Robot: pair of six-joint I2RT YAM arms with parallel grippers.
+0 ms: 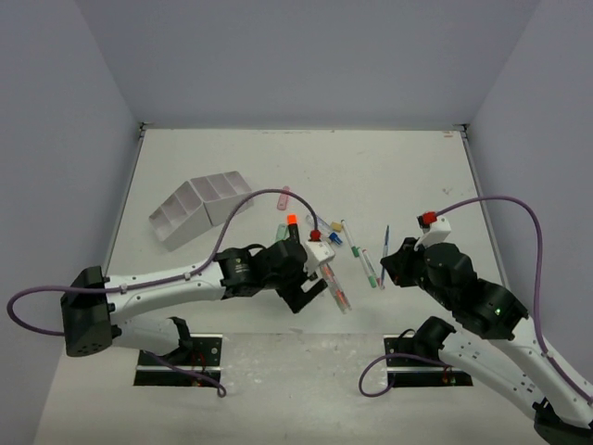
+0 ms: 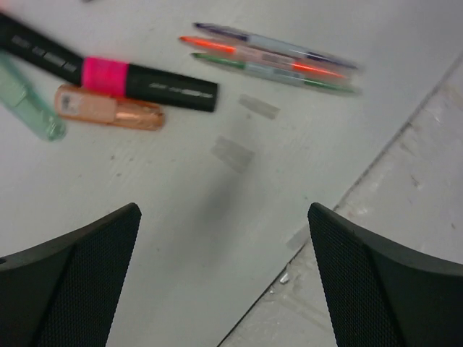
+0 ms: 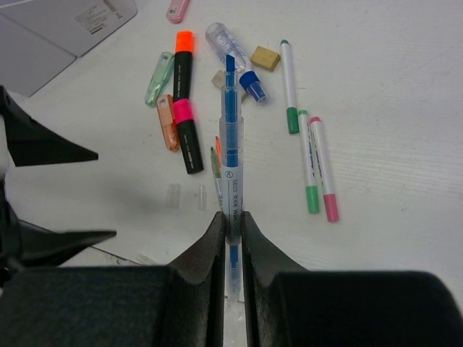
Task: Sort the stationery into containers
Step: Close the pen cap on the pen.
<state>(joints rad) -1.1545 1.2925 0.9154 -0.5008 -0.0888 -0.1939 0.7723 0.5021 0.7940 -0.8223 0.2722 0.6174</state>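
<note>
Sorting underway: right pincer has a pen, left pincer is empty over the pile.

Top view: white plastic tray w/ thin dividers (image 1: 199,209) sits far-left on the white table (image 1: 389,167), well apart from the loose stationery at centre. Left wrist: left pincer (image 2: 224,278) is spread wide, grasping nothing, above bare table near three slim glossy pens (image 2: 275,61) and a matte black marker w/ pink band (image 2: 108,72). Right wrist: right pincer (image 3: 231,224) is clenched on a slim clear-blue pen (image 3: 231,137). Next, prob.: carry it across to a tray compartment; the smooth, thin barrel could pivot in the grip.
</note>
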